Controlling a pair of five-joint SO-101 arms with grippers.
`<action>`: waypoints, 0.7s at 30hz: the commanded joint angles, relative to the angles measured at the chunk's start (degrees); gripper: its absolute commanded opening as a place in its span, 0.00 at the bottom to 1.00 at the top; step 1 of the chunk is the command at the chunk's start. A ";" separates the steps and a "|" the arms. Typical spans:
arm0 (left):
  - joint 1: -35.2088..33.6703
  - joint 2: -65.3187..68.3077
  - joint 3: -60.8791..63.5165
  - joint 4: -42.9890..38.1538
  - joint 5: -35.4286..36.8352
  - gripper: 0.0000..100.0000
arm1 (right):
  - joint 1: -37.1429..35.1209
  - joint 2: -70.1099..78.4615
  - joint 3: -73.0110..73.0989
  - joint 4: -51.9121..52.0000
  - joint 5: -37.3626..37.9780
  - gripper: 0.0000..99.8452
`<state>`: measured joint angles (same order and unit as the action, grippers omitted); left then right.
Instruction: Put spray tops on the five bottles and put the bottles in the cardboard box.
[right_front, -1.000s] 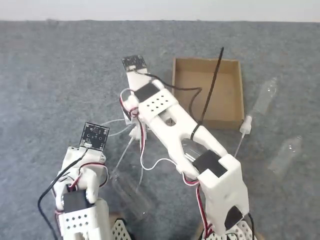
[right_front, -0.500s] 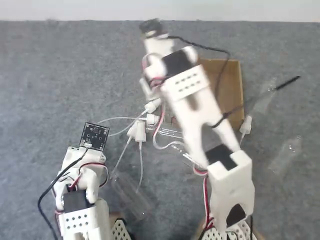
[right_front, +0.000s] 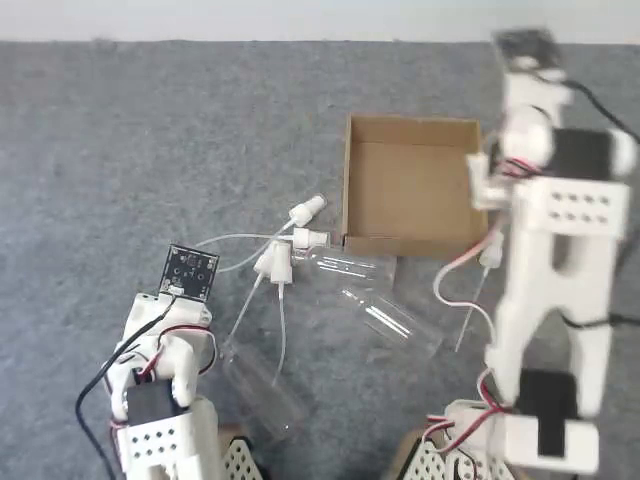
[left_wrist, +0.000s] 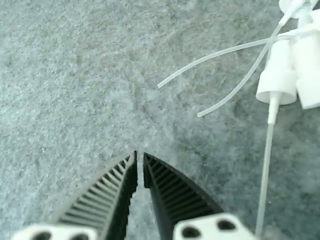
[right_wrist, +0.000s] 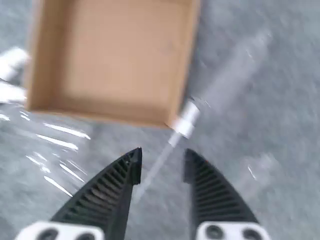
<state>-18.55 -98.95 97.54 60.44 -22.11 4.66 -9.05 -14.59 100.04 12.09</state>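
Right wrist view, right end effector (right_wrist: 162, 152) agape, empty, by cardboard box (right_wrist: 115, 55) edge, left end effector (left_wrist: 140, 156) closed

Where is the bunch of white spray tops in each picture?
High view: spray tops lie left of the cardboard box's near corner.
Left wrist view: spray tops lie ahead of the shut left tool, to one side.
Right wrist view: blurry white spray tops beside the box's outer wall, beyond the open right tool.
Shared landmarks: thin tubes, high and left wrist; the box, high and right wrist.
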 joint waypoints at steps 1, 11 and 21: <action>0.09 0.26 -0.66 0.18 -0.53 0.01 | 7.16 -5.14 8.79 -5.58 2.90 0.16; 0.09 0.26 -0.66 0.18 -0.53 0.01 | 6.90 -5.05 35.96 -27.47 0.88 0.16; 0.09 0.26 -0.66 0.18 -0.53 0.01 | 4.35 -3.38 45.27 -40.84 -5.45 0.16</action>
<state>-18.55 -98.95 97.54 60.44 -22.11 9.32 -10.81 30.86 61.80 8.31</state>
